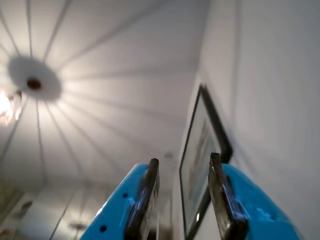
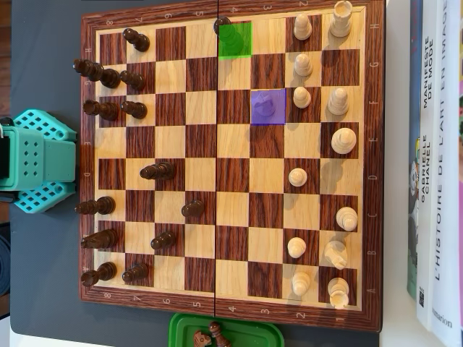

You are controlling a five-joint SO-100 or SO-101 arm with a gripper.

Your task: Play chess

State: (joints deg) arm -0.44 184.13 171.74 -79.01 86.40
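Seen from overhead, a wooden chessboard (image 2: 231, 168) fills the dark bench (image 2: 43, 303), and everything else sits around it. Off the board's left edge stands the teal base of the arm (image 2: 40, 160), touching nothing on the board. Just inside that edge, the dark pieces (image 2: 108, 76) crowd the two nearest files, with a few further in: a dark piece (image 2: 158, 170) lies near the board's middle rows, and a dark pawn (image 2: 192, 208) stands closer still to the board's centre line. At the top of the board, just right of that line, a green highlighted square (image 2: 235, 39) carries a dark piece (image 2: 221, 25) at its upper left corner. Lower and to the right, a purple highlighted square (image 2: 268, 106) covers a piece too tinted to identify. Below the board's bottom edge, a green tray (image 2: 181, 329) holds captured dark pieces (image 2: 210, 336). The light pieces (image 2: 318, 159) occupy the board's right-hand files, a light rook (image 2: 341, 17) in the top corner. Beyond the board's right edge lie books (image 2: 434, 166), spines facing up.

In the wrist view the blue gripper (image 1: 182, 162) points up at the ceiling (image 1: 110, 85), its jaws parted and holding nothing; a ceiling lamp (image 1: 10, 106) glows at far left and a framed picture (image 1: 202, 165) hangs on the wall behind the right finger.
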